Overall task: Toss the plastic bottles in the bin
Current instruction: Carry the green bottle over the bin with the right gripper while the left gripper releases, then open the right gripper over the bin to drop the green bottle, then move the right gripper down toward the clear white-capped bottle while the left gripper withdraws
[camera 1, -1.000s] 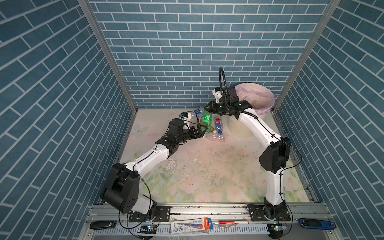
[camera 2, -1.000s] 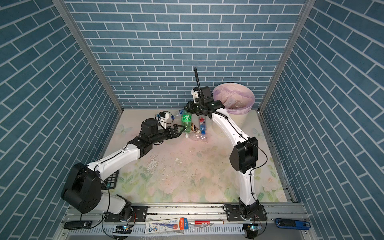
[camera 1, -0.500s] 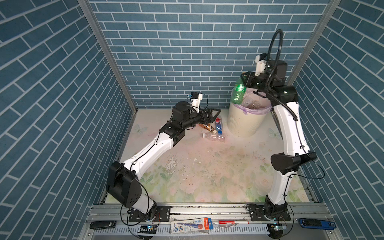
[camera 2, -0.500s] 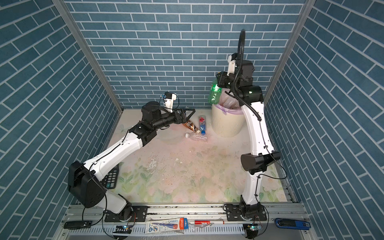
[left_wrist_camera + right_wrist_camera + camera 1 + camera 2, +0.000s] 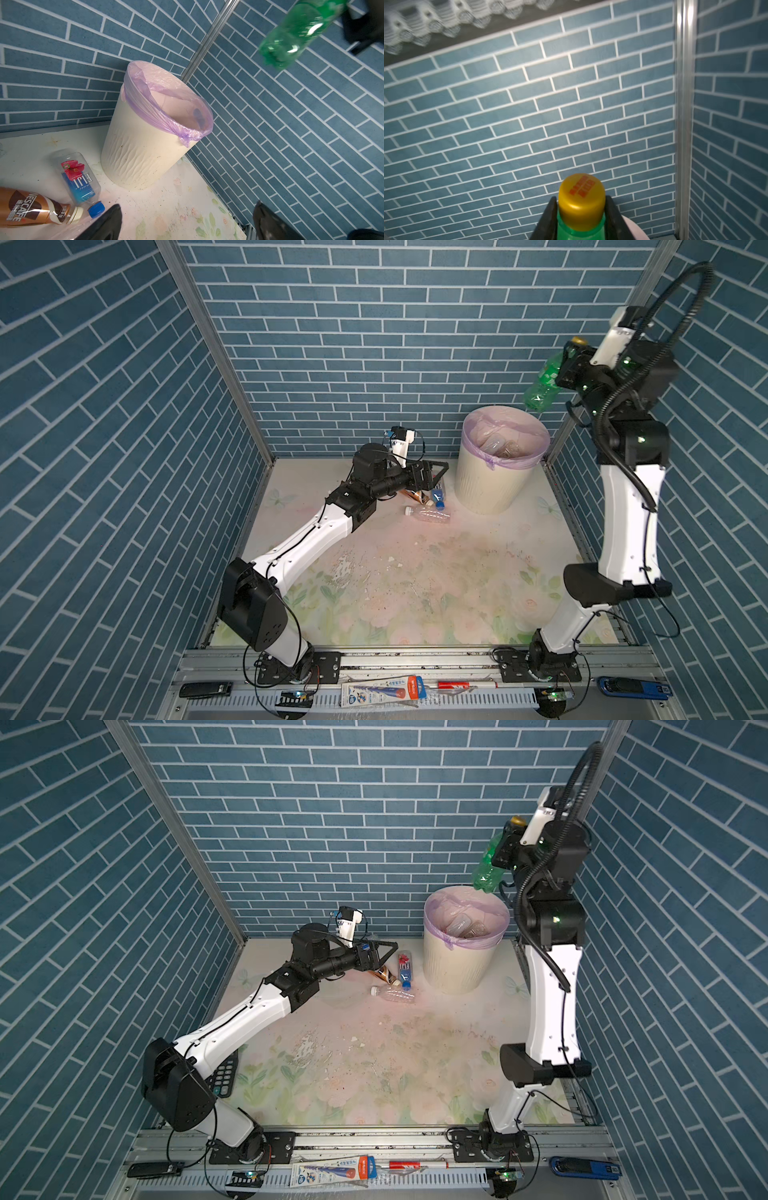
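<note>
Blue brick-print walls on three sides, worn floral table (image 5: 415, 593) below. At 1 o'clock, bin (image 5: 490, 485) upright, lilac bag (image 5: 145, 97) folded over rim, several clear bottles (image 5: 496, 444) inside. High at 2 o'clock, right gripper (image 5: 581, 205) clamped on neck of green bottle (image 5: 542, 383) just under yellow cap (image 5: 581, 193), fingers (image 5: 548, 224) against both sides. Hangs tilted, cap up, base down, in air over 2 o'clock edge of bin rim, not touching. Well above table at 12 o'clock, left gripper (image 5: 438, 477) spread wide, nothing between jaws, aimed toward bin. On table far below it: brown Nescafe bottle (image 5: 31, 205) and Fiji bottle (image 5: 79, 178) lying side by side, caps close together. Just nearer, toward 6 o'clock, unlabelled clear bottle (image 5: 430, 515) on its side, white cap toward 9 o'clock. All three near bin, apart from it. At 8 o'clock, black calculator (image 5: 224, 1075) partly hidden behind left arm.
</note>
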`<state>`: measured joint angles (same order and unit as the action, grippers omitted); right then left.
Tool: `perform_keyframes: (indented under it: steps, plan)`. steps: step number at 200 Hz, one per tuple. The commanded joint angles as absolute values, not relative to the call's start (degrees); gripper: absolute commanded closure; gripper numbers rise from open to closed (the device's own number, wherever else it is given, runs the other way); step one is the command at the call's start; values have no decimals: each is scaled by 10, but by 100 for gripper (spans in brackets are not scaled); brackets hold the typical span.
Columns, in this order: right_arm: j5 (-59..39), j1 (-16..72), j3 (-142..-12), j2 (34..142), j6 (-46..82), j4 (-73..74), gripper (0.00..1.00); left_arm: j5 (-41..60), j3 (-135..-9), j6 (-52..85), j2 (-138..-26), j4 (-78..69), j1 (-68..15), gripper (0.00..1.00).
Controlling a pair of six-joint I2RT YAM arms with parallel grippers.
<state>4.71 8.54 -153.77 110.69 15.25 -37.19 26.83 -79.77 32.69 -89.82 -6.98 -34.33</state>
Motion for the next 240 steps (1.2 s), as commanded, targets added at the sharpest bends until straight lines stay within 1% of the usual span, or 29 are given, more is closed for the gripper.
perform_keyframes:
  steps: [1, 16, 32, 44, 55, 95, 146, 208, 240]
  plan:
    - [7, 85, -1609, 1223, 184, -523, 40, 272, -784, 316, -904, -60, -345, 1]
    - [0, 89, -1594, 1208, 189, -516, 25, 268, -775, 313, -900, -57, -345, 1]
    - [2, 91, -1497, 1149, 189, -462, 13, 268, -769, 313, -900, -60, -345, 1]
    - [4, 91, -1424, 1105, 190, -418, 6, 268, -766, 316, -904, -66, -345, 1]
    - [7, 91, -1395, 1083, 191, -405, 1, 271, -766, 319, -907, -70, -345, 1]
    - [1, 91, -1391, 1069, 186, -422, 1, 278, -764, 332, -915, -81, -345, 1]
    - [-13, 95, -1365, 1049, 189, -408, 1, 269, -745, 330, -897, -76, -345, 1]
    - [-11, 118, -1287, 1000, 170, -392, 1, 251, -723, 328, -885, -47, -345, 1]
    - [-9, 155, -1220, 960, 150, -380, 1, 229, -693, 332, -864, -42, -341, 1]
